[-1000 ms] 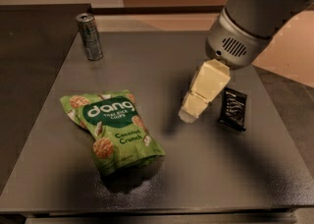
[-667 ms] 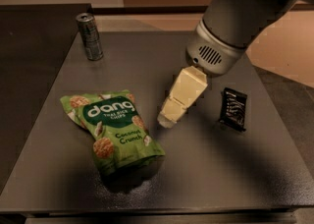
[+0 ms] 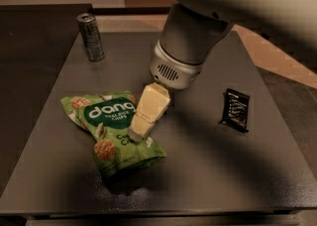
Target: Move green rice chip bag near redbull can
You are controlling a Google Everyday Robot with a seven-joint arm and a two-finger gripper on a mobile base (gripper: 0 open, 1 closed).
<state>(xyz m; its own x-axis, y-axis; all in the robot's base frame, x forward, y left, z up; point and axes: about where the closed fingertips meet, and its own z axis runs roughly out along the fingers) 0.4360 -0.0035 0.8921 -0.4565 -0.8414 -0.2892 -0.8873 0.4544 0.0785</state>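
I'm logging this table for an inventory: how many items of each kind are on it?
Chip bags: 1, the green rice chip bag
Drink cans: 1, the redbull can
Small wrappers: 1, the black wrapper
Total: 3
The pincer is above the bag's right side.

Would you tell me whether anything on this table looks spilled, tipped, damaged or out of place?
Nothing stands out. The green rice chip bag lies flat and unspilled; the redbull can stands upright at the far left; the black wrapper lies flat; the gripper hangs over the bag.
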